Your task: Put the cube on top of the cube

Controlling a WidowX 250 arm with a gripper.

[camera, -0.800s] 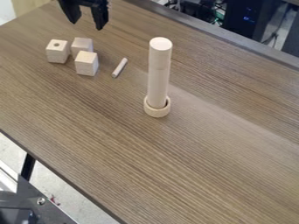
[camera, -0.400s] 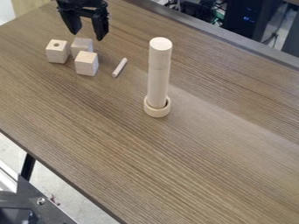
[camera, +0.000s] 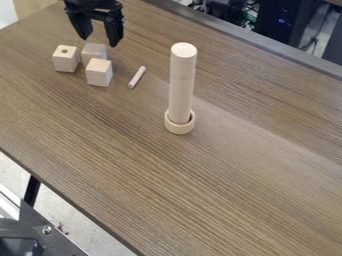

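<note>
At the upper left the black gripper (camera: 99, 40) hangs open above the cubes, its two fingers apart with nothing between them. Three pale wooden cubes sit close together on the table below it. One cube (camera: 65, 59) at the left has a round hole in its top. Another cube (camera: 93, 52) lies at the back of the group, partly hidden by the front cube (camera: 99, 73). None of the cubes is stacked on another.
A tall wooden cylinder (camera: 182, 82) stands upright in a wooden ring (camera: 180, 124) near the middle of the table (camera: 234, 165). Right of the cubes lies a short thin peg (camera: 137, 77). Dark equipment (camera: 277, 20) is behind the table's back edge.
The gripper has come down a little toward the cubes, mostly between the first two frames, and has stayed open. The cubes have kept their places.
</note>
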